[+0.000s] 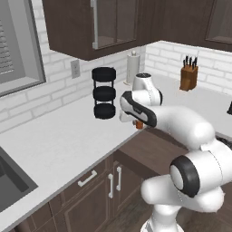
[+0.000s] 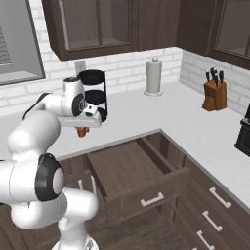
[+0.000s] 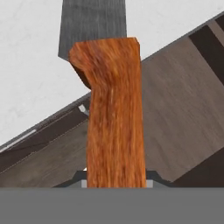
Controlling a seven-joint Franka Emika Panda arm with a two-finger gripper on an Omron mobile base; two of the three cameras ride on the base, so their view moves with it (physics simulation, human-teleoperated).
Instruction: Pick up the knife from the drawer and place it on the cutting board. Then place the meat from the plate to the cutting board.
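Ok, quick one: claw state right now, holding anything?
Claw: closed on the orange handle of the knife, held above the counter edge by the open drawer.

The left base view looks forward and down from behind the arm, which rises at lower right; the white counter (image 1: 63, 136) fills its left. The right base view sees the arm at lower left and the open drawer (image 2: 132, 171) at centre. These 2 views share the counter, the drawer and the knife block (image 1: 189, 74). The hand view looks very close along the knife (image 3: 114, 118), the drawer behind it.
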